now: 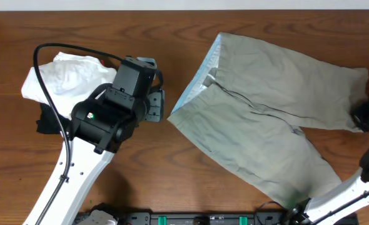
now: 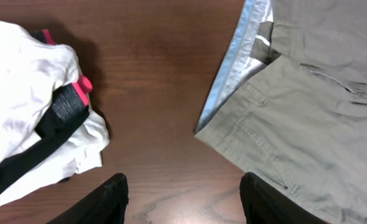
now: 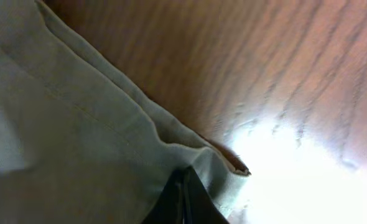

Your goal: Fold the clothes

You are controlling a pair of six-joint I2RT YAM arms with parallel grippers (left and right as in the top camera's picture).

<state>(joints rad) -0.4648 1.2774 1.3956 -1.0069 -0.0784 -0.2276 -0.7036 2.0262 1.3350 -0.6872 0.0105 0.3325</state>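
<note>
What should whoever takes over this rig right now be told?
Left gripper: open and empty, over bare table between the shorts and the pile of white and black garments.
Right gripper: shut, apparently pinching a leg hem of the shorts on the right side.
Shorts: spread flat, waistband toward the left arm with its pale blue lining showing, legs fanned apart.
Done: no fold visible yet.
Left: all the folding; a likely start is bringing one leg over the other.
</note>
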